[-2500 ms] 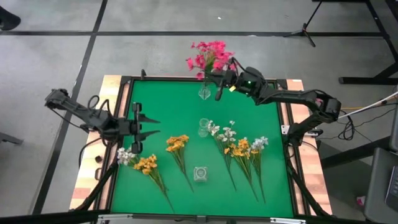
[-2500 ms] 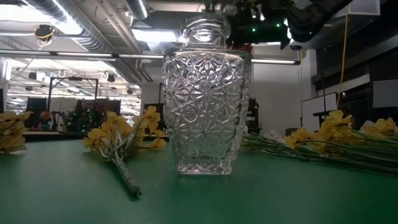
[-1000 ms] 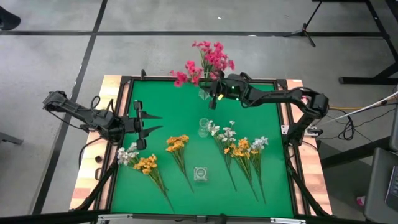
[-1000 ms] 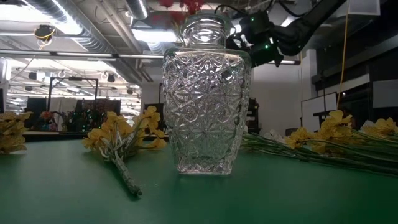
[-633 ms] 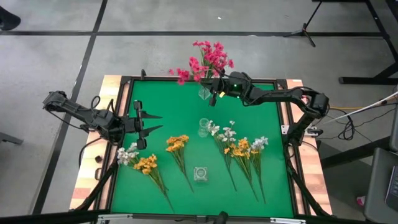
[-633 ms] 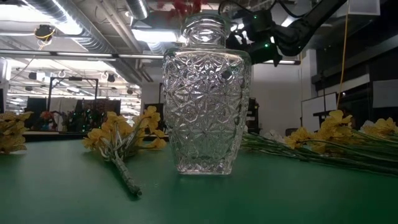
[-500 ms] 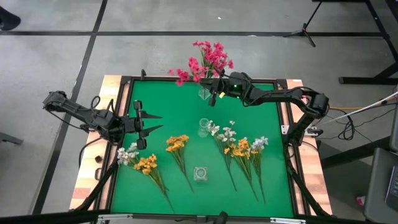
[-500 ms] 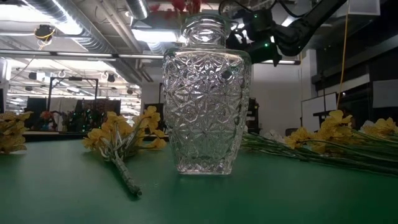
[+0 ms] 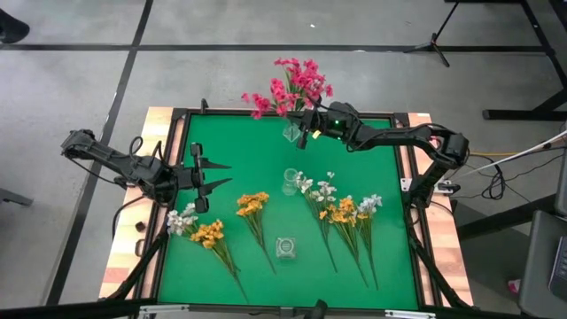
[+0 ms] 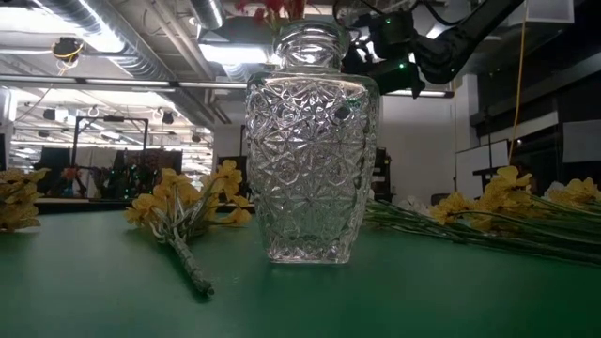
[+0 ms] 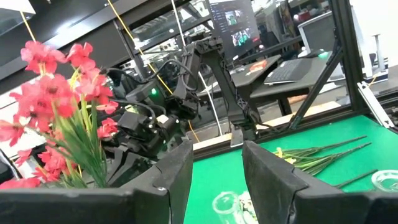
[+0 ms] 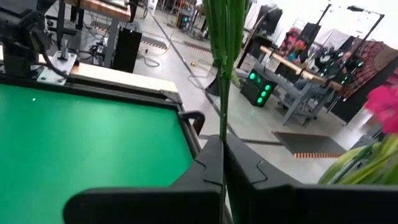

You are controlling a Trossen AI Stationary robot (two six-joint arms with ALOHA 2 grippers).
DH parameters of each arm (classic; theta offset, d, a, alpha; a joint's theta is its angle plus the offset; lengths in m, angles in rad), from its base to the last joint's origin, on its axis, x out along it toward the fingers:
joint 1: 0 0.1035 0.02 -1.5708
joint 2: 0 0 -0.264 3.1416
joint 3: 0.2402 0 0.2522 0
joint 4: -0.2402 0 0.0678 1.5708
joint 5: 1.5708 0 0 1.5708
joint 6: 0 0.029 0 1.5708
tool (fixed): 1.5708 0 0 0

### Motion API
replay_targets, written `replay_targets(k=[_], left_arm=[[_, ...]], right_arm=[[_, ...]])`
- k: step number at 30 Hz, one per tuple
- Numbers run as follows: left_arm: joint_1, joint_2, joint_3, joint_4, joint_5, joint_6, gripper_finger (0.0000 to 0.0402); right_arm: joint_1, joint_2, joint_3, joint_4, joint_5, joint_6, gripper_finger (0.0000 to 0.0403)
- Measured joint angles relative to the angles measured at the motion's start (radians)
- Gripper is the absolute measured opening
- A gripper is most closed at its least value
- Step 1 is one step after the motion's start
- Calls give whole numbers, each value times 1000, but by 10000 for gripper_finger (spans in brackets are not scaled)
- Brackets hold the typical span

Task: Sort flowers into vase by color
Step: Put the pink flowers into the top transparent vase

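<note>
1. Grey concrete floor (image 9: 221, 80) marked with dark lines surrounds the green surface (image 9: 248, 151), which sits in a black frame with wooden edges.
2. Beyond it, the low view shows a workshop with ceiling ducts (image 10: 113, 38) and strip lights.
3. Right hand (image 9: 304, 135), at the far edge, is clamped on green stems of pink flowers (image 9: 292, 84), just beside a small glass vase (image 9: 291, 133).
4. Left hand (image 9: 215, 175) hovers with fingers partly open; yellow flowers (image 9: 252, 205) lie near it.
5. More white and yellow flowers (image 9: 345, 211) lie well below the right hand.
</note>
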Motion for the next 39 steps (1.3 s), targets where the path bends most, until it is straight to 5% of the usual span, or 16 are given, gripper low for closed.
replay_targets(k=[39], left_arm=[[0,0,0,-61,0,-44,137]], right_arm=[[-53,64,10,-37,-20,103,1]])
